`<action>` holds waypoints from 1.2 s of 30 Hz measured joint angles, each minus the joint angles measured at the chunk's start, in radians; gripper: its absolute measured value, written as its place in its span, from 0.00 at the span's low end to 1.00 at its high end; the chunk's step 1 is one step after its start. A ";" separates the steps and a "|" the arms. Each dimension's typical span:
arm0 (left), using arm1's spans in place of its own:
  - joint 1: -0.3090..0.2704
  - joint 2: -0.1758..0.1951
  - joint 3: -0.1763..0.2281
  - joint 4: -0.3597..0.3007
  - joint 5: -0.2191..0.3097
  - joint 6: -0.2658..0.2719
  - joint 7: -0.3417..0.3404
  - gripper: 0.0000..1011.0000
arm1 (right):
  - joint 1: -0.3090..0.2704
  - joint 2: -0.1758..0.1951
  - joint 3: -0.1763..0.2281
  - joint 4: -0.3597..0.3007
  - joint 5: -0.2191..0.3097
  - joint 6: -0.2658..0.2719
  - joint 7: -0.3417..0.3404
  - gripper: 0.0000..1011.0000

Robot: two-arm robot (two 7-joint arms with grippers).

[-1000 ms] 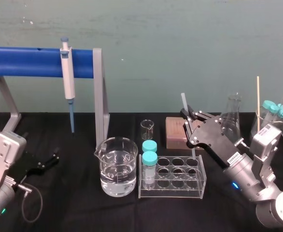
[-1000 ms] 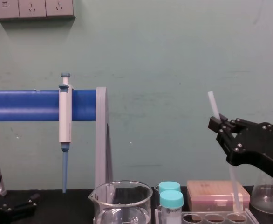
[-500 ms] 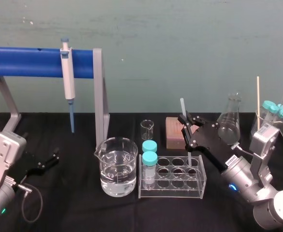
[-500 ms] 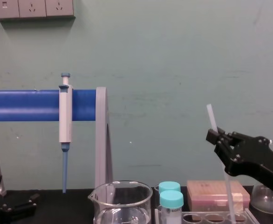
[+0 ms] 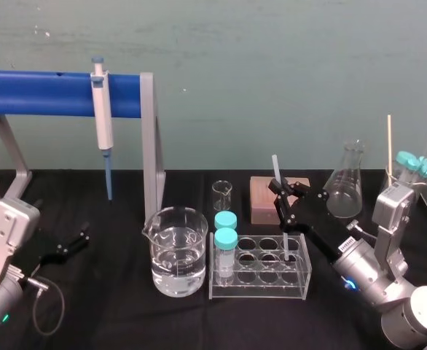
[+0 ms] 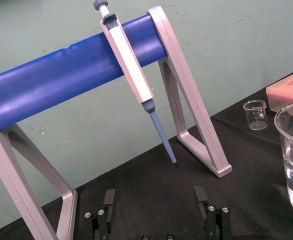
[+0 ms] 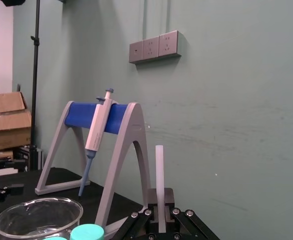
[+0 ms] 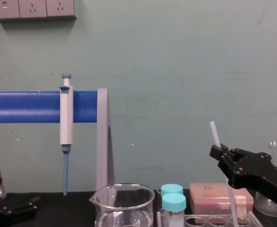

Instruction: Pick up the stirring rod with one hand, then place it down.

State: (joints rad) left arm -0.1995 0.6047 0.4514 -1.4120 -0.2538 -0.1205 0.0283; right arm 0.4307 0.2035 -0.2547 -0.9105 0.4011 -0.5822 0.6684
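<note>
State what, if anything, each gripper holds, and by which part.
The right gripper holds the stirring rod, pinched on its upper part, a short length showing above the grip. The left gripper, open at the left, holds nothing.

Your stirring rod [image 5: 276, 168] reads translucent white against the black right claw [image 5: 277, 193]; the left claw [image 5: 71, 246] is the same black. The bench [image 5: 126, 310] is plain black, the wall [image 5: 272, 73] a mottled grey-green. The stand [image 5: 46, 93] has a bright blue bar on pale grey legs. The pipette [image 5: 101, 120] is white with a blue tip (its top knob is blue too). The vial caps [image 5: 226, 238] are turquoise, the block [image 5: 259, 200] reddish-brown.
</note>
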 joint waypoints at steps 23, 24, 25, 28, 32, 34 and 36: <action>0.000 0.000 0.000 0.000 0.000 0.000 0.000 0.99 | -0.003 0.001 0.000 -0.006 0.000 -0.010 0.000 0.29; 0.000 0.000 0.000 0.000 0.000 0.000 0.000 0.99 | -0.003 0.001 0.000 -0.006 0.000 -0.010 0.000 0.35; 0.000 0.000 0.000 0.000 0.000 0.000 0.000 0.99 | -0.003 0.001 0.000 -0.006 0.000 -0.010 0.000 0.37; 0.000 0.000 0.000 0.000 0.000 0.000 0.000 0.99 | -0.003 0.001 0.000 -0.006 0.000 -0.010 0.000 0.47; 0.000 0.000 0.000 0.000 0.000 0.000 0.000 0.99 | -0.003 0.001 0.000 -0.007 0.000 -0.011 0.000 0.59; 0.000 0.000 0.000 0.000 0.000 0.000 0.000 0.99 | -0.003 0.001 0.000 -0.007 0.000 -0.011 0.000 0.67; 0.000 0.000 0.000 0.000 0.000 0.000 0.000 0.99 | -0.003 0.001 0.000 -0.007 0.000 -0.011 0.000 0.71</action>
State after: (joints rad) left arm -0.1995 0.6047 0.4514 -1.4120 -0.2539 -0.1205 0.0283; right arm 0.4276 0.2049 -0.2548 -0.9176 0.4009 -0.5934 0.6685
